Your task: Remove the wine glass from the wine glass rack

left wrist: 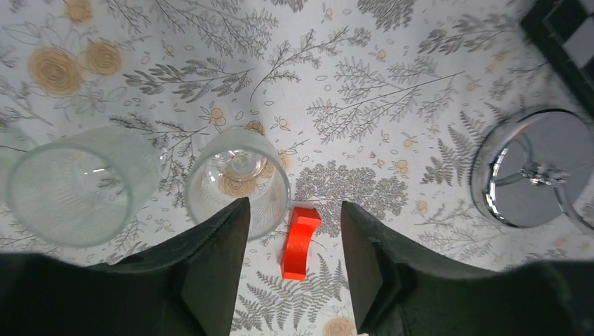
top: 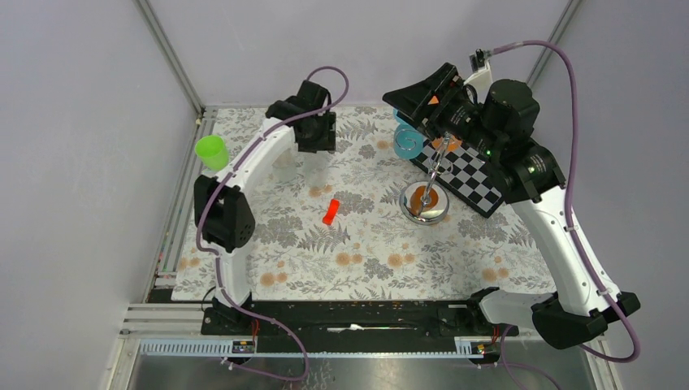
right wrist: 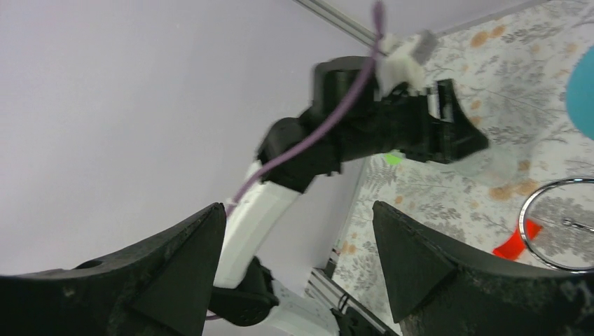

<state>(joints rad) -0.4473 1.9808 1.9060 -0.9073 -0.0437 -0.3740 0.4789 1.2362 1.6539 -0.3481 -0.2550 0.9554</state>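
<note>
counter (top: 366, 244): floral cloth.
wine glass rack (left wrist: 532, 175): upright; arms look bare, though partly hidden.
right gripper (right wrist: 298, 208): jaws wide, empty.
left gripper (left wrist: 294, 206): jaws parted, empty.
wine glass (left wrist: 238, 178): upright on the counter, well apart from the rack.
handling: light, brittle, slick; grip the bowl gently.

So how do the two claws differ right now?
The left gripper points down at the tablecloth, over a red block; the right gripper is tipped sideways by the wine glass rack. The right gripper's jaws gape wider than the left gripper's. Both are black, open and empty.
</note>
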